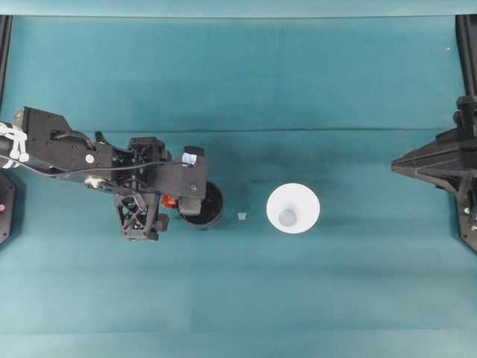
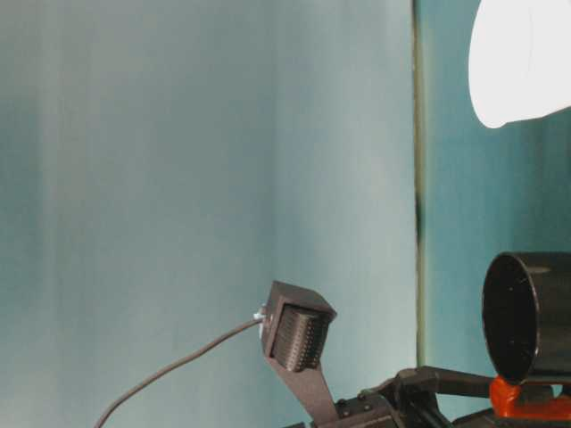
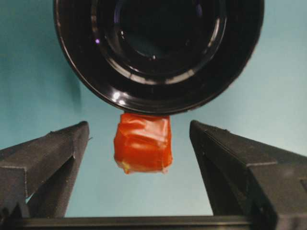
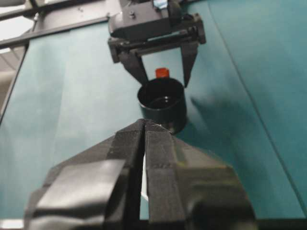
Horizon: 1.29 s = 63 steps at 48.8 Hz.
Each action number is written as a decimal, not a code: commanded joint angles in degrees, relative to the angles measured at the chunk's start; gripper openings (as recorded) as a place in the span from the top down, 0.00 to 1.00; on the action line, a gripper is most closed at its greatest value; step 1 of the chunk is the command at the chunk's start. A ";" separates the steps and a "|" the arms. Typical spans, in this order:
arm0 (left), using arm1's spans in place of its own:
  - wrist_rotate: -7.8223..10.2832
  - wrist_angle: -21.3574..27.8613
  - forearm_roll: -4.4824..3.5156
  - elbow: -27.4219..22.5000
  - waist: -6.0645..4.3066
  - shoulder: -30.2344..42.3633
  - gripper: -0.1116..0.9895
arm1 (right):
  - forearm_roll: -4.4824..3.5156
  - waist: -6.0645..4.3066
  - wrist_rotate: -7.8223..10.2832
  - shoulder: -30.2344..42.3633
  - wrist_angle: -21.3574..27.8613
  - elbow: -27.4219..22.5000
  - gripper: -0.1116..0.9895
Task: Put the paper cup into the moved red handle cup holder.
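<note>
One paper cup, one red handle cup holder

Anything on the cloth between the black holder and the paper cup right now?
In the overhead view, one small grey scrap lies on the teal cloth between the red handle cup holder and the paper cup; otherwise that stretch is bare.

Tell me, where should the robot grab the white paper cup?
Probably by its side wall. The paper cup stands upright with its wide rim up, alone on the cloth, so fingers could straddle it. The right gripper, now shut, sits on that side, with nothing between.
</note>
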 commanded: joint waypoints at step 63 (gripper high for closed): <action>0.00 -0.26 0.09 -3.34 0.26 -1.67 0.62 | 0.26 -0.09 0.53 0.18 -0.26 -0.79 0.98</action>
